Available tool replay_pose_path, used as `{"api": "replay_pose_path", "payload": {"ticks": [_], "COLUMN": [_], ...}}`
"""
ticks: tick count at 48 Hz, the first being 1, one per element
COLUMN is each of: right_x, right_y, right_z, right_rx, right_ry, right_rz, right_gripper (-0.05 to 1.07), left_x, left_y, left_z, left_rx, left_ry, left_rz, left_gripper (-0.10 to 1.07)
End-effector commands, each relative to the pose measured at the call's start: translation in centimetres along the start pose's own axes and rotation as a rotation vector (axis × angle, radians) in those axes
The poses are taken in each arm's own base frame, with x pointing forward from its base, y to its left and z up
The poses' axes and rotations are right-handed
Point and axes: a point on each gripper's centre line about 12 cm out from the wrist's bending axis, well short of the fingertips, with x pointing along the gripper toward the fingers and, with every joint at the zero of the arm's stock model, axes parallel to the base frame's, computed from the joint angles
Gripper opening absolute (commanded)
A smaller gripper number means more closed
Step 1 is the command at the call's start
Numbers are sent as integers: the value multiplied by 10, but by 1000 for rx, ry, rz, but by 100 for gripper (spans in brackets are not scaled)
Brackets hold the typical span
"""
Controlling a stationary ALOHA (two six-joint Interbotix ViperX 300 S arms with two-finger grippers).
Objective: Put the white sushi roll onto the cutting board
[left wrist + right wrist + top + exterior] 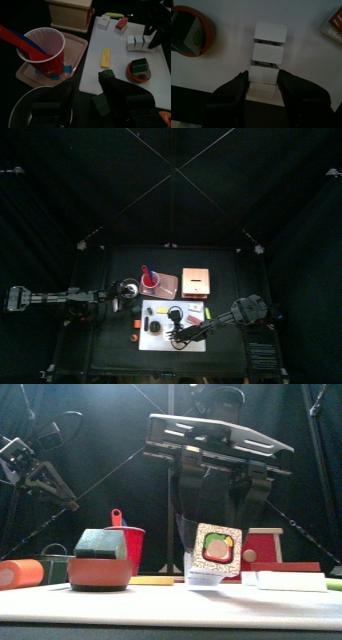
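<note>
Right claw (262, 89), jaws closed on a white block, hangs over my cutting board (224, 70); its white blocks (268, 52) run lengthwise away from it.

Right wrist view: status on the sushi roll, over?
Right gripper closed on white sushi roll. Roll hangs just over cutting board. Left gripper open, hovering beside board. Nothing blocking.
</note>
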Motion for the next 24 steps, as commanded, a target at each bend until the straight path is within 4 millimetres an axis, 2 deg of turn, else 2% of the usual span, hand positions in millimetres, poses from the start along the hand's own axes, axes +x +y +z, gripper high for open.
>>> {"api": "replay_pose_path", "payload": {"ticks": [1, 11, 24], "right_x": [-10, -11, -24], "right_y": [5, 8, 12], "right_z": [3, 2, 4], "right_rx": [14, 16, -12], "right_ry": [10, 13, -18], "right_rz": [34, 44, 79], "right_gripper": [75, 86, 86], "left_x": [1, 1, 1], "left_y": [0, 0, 0], "left_z": [10, 11, 11], "left_rx": [2, 2, 3], "left_ry": [-22, -25, -23], "left_rz": [2, 2, 3], "left_gripper": [80, 80, 80]}}
